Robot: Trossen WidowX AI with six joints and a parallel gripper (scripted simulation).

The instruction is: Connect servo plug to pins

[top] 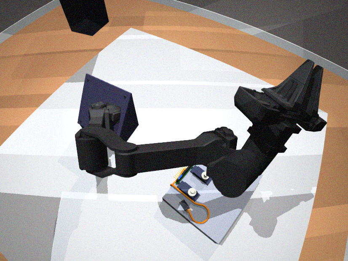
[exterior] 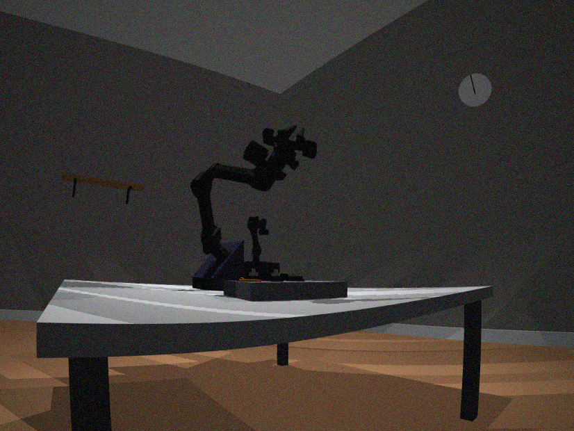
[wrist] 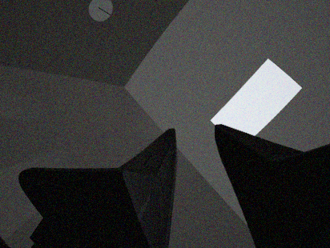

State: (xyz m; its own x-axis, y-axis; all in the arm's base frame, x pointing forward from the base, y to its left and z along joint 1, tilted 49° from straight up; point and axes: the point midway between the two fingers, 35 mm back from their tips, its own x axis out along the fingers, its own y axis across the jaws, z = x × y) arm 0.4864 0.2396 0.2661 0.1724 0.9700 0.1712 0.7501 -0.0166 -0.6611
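Note:
My gripper [top: 314,63] [wrist: 195,133] is raised high above the table and points upward. Its fingers stand a small gap apart with nothing between them. The dark plug [top: 184,205] lies on the grey slab [top: 224,222] [exterior: 297,290], near its left edge in the top view. The orange lead [top: 209,212] loops from the plug and runs past a dark servo block [top: 184,185] towards the pins. The gold pins [top: 179,173] stick out to the left from a green strip with a blue mark [top: 180,177]. The dot and plug holes are too small to tell.
A second servo block [top: 198,171] sits on the slab, partly under my arm. My arm's purple wedge mount [top: 106,92] [exterior: 237,257] stands on the table [top: 112,224]. A small dark arm-like shape [exterior: 256,243] shows behind the slab. A black box [top: 87,17] hangs at the upper left.

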